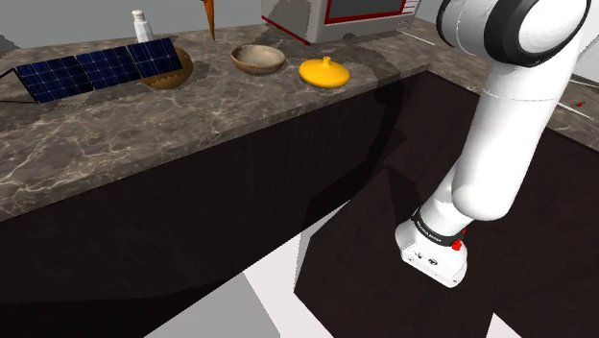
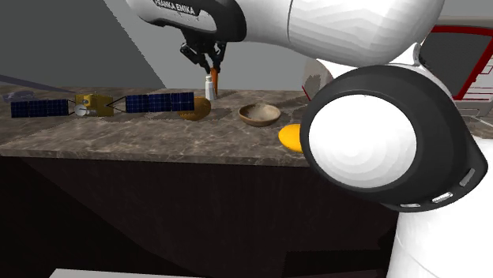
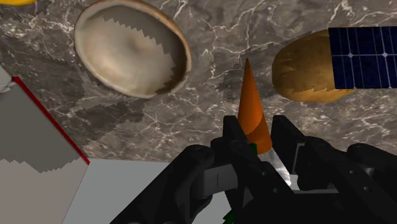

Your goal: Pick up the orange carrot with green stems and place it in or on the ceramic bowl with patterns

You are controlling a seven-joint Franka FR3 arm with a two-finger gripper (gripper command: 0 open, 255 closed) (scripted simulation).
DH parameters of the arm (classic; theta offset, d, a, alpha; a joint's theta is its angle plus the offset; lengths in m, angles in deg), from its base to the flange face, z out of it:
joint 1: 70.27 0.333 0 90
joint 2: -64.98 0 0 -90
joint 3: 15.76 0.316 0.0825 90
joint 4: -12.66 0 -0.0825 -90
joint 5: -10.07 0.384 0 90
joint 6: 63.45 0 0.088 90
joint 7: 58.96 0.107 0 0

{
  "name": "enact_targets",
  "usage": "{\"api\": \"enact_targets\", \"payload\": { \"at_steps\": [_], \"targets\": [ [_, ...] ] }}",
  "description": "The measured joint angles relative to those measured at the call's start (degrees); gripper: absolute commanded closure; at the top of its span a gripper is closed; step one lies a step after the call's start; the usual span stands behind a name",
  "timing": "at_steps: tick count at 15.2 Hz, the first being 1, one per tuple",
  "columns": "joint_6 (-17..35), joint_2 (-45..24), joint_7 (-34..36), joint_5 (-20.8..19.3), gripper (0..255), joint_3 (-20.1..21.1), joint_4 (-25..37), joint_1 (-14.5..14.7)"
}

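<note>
My black gripper [image 2: 210,61] hangs above the marble counter [image 2: 118,134], shut on the green-stemmed top of an orange carrot [image 2: 216,79]. The carrot [image 3: 252,108] points tip-down between the fingers, clear of the countertop; in the shoulder view the carrot [image 1: 207,16] shows at the top edge. The tan bowl [image 3: 132,48] with a jagged-patterned inside stands upright on the counter, off to one side of the carrot's tip. The same bowl [image 1: 257,60] sits mid-counter, to the second exterior view's right of the gripper, where the bowl [image 2: 259,114] is empty.
A brown rounded potato [image 1: 170,72] lies under a model satellite's blue solar panels [image 1: 96,67]. A white bottle [image 1: 142,26] stands behind them. A yellow lidded dish [image 1: 326,72] sits beside the tan bowl, and a red-trimmed oven [image 1: 360,19] stands at the counter's back.
</note>
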Motion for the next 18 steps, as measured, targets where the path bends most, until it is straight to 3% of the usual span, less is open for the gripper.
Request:
{"api": "enact_targets", "payload": {
  "at_steps": [7, 11, 18],
  "targets": [
    [5.23, 6.63, -8.57, 6.80, 255, -2.14, -6.50, -10.07],
    [6.98, 8.50, -13.96, 9.85, 255, -3.95, -7.45, -14.42],
    [12.67, 11.49, -15.35, 12.42, 255, -5.16, -14.77, -17.37]
  ]
}}
